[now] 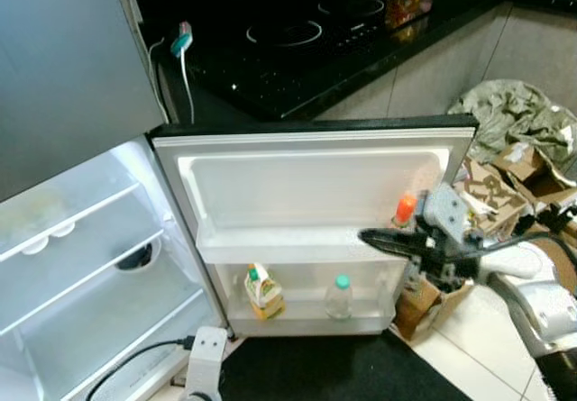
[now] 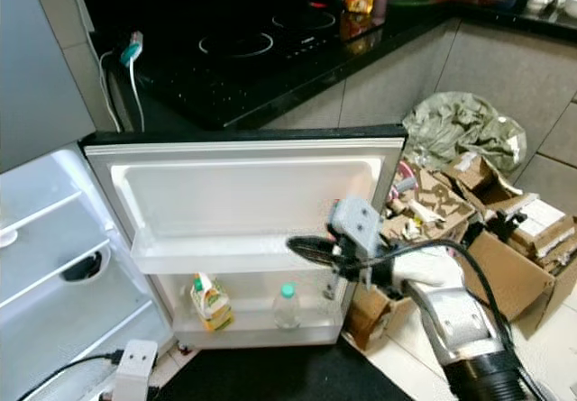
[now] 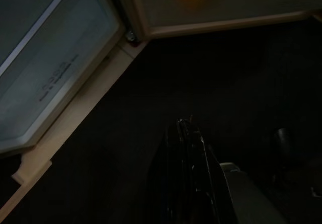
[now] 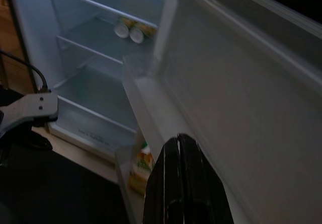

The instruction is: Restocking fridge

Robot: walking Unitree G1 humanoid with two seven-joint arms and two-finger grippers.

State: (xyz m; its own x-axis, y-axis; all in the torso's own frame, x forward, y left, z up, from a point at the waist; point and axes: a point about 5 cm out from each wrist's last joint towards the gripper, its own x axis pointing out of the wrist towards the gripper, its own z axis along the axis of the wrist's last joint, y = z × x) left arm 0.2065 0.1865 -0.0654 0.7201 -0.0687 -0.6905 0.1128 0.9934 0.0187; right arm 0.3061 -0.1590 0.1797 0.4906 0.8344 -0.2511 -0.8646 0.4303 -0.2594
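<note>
In the left eye view the fridge door [image 1: 315, 185] stood open; a juice carton [image 1: 262, 291] and a water bottle [image 1: 339, 296] sat upright in its lower shelf, an orange-capped bottle [image 1: 406, 208] above; the right end effector [image 1: 371, 237] hovered clenched, holding nothing. In the left wrist view the left end effector [image 3: 187, 133] hung clenched, idle. The bottle looked light and slippery, best taken round its body.
</note>
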